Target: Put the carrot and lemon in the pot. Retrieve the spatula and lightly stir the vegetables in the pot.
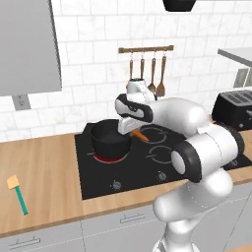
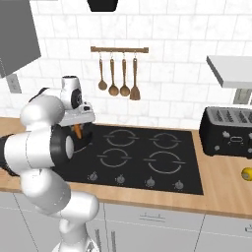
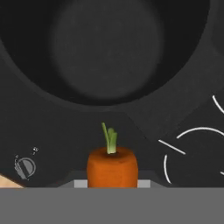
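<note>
Wooden tabletop around my black hob, gripper (image 1: 134, 131) pinching the carrot (image 1: 140, 134) just beside the pot (image 1: 109, 139) rim, lemon (image 2: 247, 173) well apart, spatula (image 1: 17, 193) far on the other side.

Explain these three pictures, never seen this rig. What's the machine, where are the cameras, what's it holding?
It is a white robot arm in a rendered kitchen, ending in a two-finger pincer. Two pictures come from cameras on its base, behind it to the left and to the right, looking forward over the counter. The third comes from a camera on the hand, looking along the pincer.

The pincer is shut on the carrot, beside the rim of the black pot on the hob. In the hand view the carrot sits at the bottom and the pot's open mouth, with nothing in it, lies beyond.

The teal-handled spatula lies on the wooden counter left of the hob. The lemon lies on the counter at the far right, near the toaster. Wooden utensils hang on the wall.
</note>
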Controlling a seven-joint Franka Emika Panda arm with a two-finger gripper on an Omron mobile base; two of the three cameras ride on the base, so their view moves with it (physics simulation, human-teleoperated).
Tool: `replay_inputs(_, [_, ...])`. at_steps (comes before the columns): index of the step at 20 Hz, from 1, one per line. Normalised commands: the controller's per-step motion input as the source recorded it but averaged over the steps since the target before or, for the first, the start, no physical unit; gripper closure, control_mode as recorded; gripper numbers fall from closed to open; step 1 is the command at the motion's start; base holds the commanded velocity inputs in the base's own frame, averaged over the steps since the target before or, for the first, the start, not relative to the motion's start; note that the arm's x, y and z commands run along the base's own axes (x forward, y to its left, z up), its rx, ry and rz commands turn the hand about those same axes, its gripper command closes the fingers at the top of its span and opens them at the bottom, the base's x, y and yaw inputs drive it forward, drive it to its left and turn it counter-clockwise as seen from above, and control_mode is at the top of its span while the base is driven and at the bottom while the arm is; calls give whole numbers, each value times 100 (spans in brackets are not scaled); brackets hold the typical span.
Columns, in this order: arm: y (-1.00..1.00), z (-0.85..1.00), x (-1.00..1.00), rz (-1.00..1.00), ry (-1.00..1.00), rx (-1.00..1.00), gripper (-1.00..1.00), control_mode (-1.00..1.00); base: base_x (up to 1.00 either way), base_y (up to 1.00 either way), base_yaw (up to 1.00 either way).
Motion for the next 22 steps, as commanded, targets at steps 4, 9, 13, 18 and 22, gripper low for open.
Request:
replay_inputs(4, [36, 0, 60, 0, 11, 0, 100, -100, 0, 0, 0])
replay_inputs(9, [39, -10, 54, -2, 5, -2, 100, -100, 0, 0, 0])
replay_inputs(13, [35, -27, 44, -3, 1, -6, 100, -100, 0, 0, 0])
replay_inputs(18, [18, -34, 30, -2, 1, -6, 100, -100, 0, 0, 0])
replay_inputs(22, [8, -41, 17, -1, 0, -6, 100, -100, 0, 0, 0])
